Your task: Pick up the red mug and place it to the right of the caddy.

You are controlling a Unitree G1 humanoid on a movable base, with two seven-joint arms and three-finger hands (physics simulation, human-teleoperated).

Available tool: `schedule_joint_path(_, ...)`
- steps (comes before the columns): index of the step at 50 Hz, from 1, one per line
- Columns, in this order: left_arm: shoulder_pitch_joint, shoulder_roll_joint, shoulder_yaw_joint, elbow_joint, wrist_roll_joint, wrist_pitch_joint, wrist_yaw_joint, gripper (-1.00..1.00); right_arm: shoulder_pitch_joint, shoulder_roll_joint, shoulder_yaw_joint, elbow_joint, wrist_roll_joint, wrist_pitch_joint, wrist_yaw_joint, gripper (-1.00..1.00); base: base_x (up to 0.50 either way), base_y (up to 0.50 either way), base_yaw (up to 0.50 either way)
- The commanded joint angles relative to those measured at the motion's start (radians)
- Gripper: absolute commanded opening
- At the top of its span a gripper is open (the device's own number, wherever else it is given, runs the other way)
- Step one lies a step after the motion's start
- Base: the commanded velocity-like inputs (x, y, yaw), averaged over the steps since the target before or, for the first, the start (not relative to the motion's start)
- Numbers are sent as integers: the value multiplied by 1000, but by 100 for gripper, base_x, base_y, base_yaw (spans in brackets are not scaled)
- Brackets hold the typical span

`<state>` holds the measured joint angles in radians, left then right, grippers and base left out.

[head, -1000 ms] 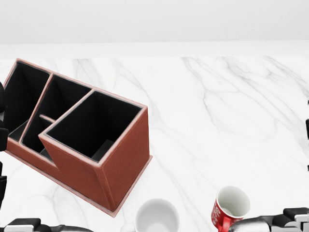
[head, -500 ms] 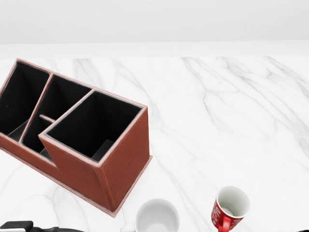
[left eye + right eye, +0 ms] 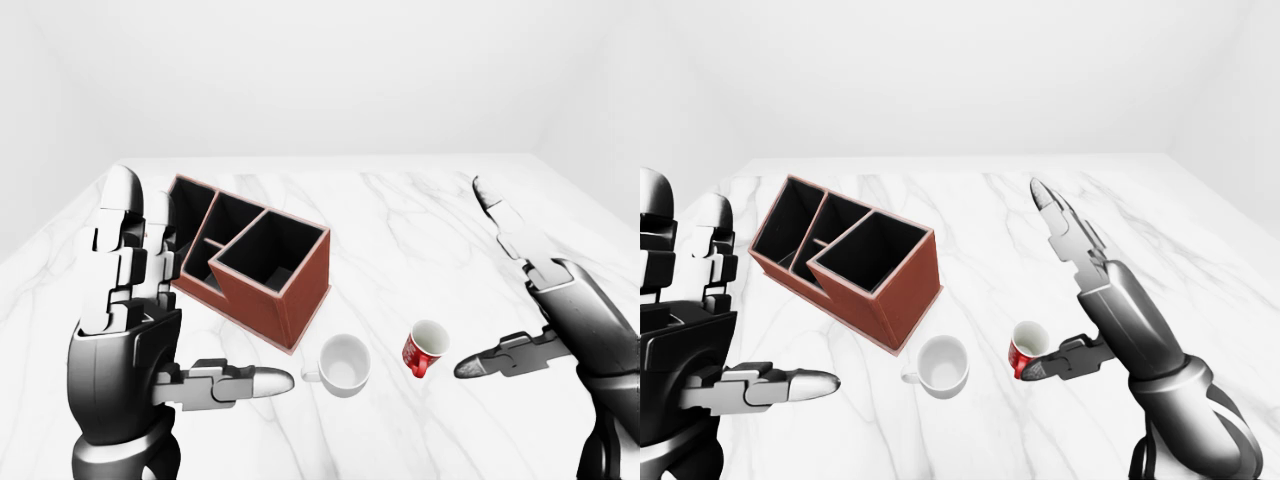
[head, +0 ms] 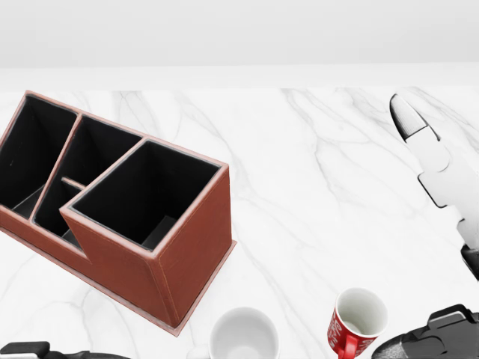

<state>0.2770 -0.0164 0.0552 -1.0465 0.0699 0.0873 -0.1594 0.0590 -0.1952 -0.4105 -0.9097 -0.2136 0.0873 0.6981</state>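
Since half a second earlier, the right hand (image 3: 1065,290) had been brought into the head view beside the small glossy red ceramic mug (image 4: 355,324); mug, caddy and camera were unchanged. Its fingers were spread wide, one raised, the thumb low just right of the mug, with nothing gripped. The mug was seen upright on the white marble tabletop (image 4: 329,164), below and to the right of the brown leather compartmented caddy (image 4: 120,202), with a white ceramic mug (image 4: 243,335) between them, below the caddy's corner. The red mug was judged light, rigid, slick and breakable, best taken around its body. The left hand (image 3: 150,340) was held unclenched and empty, left of the caddy.
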Motion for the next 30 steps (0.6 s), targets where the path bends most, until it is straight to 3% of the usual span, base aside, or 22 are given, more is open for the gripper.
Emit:
schedule_joint_path(1, 0, 3, 3, -1, -5, 0, 3, 100, 11, 15, 17, 54, -85, 0, 0, 100, 0, 0, 0)
schedule_joint_path(22, 1, -4, 16, -1, -5, 0, -8, 100, 174, 125, 5, 238, -167, 0, 0, 100, 0, 0, 0)
schedule_joint_path(30, -2, -3, 8, -1, 2, 0, -5, 100, 174, 122, -25, 315, -177, 0, 0, 100, 0, 0, 0)
